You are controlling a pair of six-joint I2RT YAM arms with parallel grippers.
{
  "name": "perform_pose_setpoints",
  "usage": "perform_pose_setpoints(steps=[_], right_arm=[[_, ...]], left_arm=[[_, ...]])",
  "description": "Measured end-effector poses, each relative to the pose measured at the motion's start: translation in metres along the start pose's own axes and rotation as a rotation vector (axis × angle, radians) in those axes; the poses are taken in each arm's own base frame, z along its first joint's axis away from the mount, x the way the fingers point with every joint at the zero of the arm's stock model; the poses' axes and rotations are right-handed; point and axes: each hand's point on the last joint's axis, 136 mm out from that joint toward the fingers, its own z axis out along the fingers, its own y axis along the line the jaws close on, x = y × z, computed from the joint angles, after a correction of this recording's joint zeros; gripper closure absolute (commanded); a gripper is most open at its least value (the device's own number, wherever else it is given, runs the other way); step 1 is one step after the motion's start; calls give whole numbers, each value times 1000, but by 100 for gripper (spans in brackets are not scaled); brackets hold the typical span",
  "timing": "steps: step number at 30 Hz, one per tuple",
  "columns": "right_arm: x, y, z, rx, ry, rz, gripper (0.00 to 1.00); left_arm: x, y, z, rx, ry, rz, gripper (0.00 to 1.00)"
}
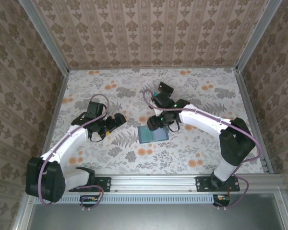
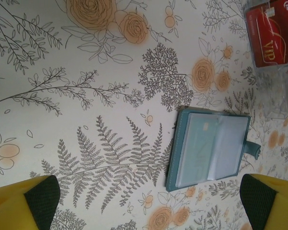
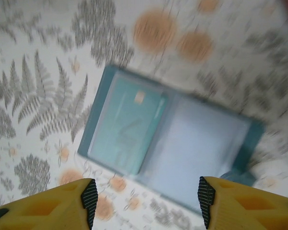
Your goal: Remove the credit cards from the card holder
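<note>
card holder (image 3: 173, 139) lies open and flat on the bench (image 1: 206, 96), just beyond the right hand (image 3: 145, 201), long axis slanted across its finger line. 1 card (image 3: 127, 128) sits in a panel. right hand: parted, empty, nearer. left hand (image 2: 149, 196): spread wide, empty, off to the side.

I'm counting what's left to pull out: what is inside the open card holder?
The card holder lies open; one pale teal card with a small chip sits in one panel. The other panel shows just pale lining. Anything tucked behind that card is covered.
</note>
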Motion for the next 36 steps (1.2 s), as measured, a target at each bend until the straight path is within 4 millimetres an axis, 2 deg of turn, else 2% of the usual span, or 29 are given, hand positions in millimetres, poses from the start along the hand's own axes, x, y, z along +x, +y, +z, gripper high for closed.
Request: perform_pose_setpoints(steps=[3,7,15,21,26,30,36], right_arm=[[17,8,13,-7,53,71,38],[23,7,36,10,92,169,37],[36,-9,65,124,139,248,39],[32,-17,72,181,133,245,41],[31,-22,74,218,140,241,52],[33,-25,74,237,140,239,58],[34,-29,74,253,137,236,62]], left_arm=[[-1,-2,0,3,-7,-1,0],[-1,-3,3,4,-4,-2,0],[9,-8,15,3,35,17,0],[15,-13,24,8,62,29,0],[21,-18,33,17,87,32,0],[31,-28,43,39,120,40,12],[45,-41,63,75,178,34,43]])
